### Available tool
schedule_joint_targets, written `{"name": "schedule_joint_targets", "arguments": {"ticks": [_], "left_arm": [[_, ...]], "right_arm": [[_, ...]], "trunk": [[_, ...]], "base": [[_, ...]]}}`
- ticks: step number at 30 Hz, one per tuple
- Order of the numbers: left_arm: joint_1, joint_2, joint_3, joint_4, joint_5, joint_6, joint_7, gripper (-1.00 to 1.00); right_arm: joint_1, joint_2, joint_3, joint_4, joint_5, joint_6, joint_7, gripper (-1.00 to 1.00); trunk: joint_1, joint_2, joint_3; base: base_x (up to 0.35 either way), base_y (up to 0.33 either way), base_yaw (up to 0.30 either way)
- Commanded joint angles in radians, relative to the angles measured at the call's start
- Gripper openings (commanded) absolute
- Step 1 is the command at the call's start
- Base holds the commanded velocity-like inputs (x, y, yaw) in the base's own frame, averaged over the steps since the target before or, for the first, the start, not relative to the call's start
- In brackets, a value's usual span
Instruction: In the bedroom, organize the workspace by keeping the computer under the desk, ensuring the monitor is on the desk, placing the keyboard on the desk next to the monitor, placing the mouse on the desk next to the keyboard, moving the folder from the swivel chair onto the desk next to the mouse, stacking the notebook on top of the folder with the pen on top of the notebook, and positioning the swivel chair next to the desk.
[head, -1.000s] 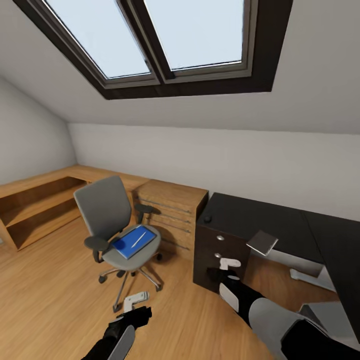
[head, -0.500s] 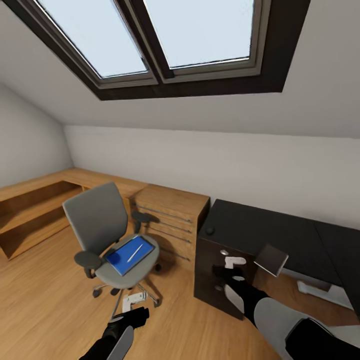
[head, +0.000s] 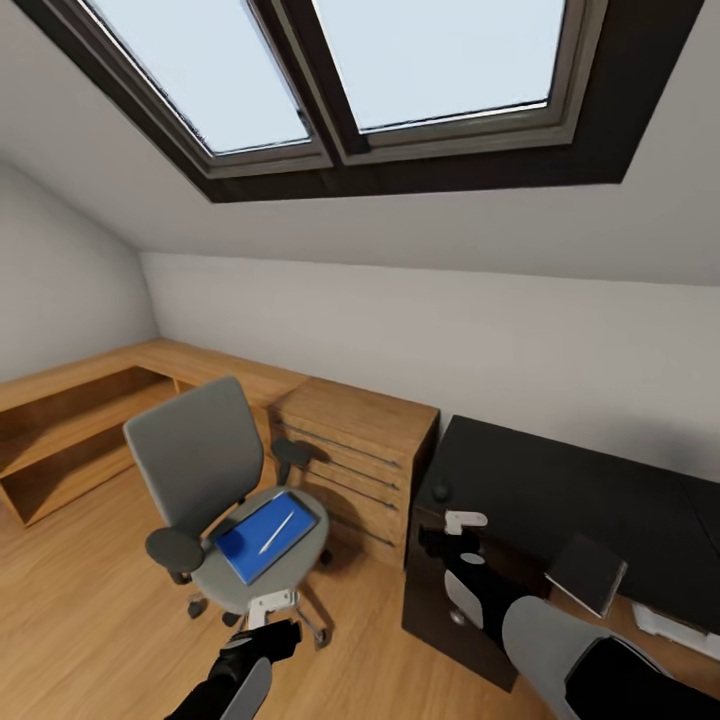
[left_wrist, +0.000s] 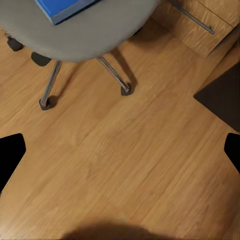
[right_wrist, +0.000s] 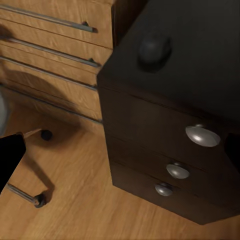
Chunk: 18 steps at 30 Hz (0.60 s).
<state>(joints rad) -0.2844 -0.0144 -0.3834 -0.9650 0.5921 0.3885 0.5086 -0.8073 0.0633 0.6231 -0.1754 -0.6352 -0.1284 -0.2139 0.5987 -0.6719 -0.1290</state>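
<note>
Head view showed the swivel chair (head: 205, 480) left of the desk (head: 560, 490), with the folder (head: 262, 536) on its seat and the pen (head: 277, 531) lying on the folder. Left gripper (head: 272, 606) hovered before the chair, fingers spread. Mouse (head: 441, 491) sat at the desk's left corner, right gripper (head: 466, 520) just beside it, fingers apart

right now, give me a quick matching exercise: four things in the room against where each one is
Things:
1. folder
2. pen
3. mouse
4. notebook

Places:
A. near the corner of the black desk, above the drawers
B. on the swivel chair seat
C. on the desk's near edge, tilted
D. on the blue folder

Pairs: 1-B, 2-D, 3-A, 4-C
</note>
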Motion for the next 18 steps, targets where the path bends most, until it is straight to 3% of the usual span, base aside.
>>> {"name": "schedule_joint_targets", "arguments": {"ticks": [1, 14, 18], "left_arm": [[-0.001, 0.001, -0.009, -0.001, 0.008, 0.002, 0.009, 1.0], [-0.001, 0.001, -0.022, -0.004, 0.006, 0.0, 0.01, 1.0], [-0.001, 0.001, -0.057, -0.01, 0.006, 0.0, 0.01, 1.0]], "right_arm": [[-0.001, -0.001, 0.008, 0.0, -0.01, -0.004, -0.004, 1.0], [0.0, -0.005, 0.009, 0.001, -0.009, -0.007, -0.004, 1.0], [0.0, -0.004, 0.01, 0.001, -0.009, -0.003, -0.006, 1.0]], "trunk": [[-0.003, 0.006, 0.002], [-0.053, 0.097, 0.042], [-0.068, 0.125, 0.055]], "base": [[0.334, 0.0, 0.007], [0.334, 0.0, 0.001], [0.334, 0.0, 0.0]]}}
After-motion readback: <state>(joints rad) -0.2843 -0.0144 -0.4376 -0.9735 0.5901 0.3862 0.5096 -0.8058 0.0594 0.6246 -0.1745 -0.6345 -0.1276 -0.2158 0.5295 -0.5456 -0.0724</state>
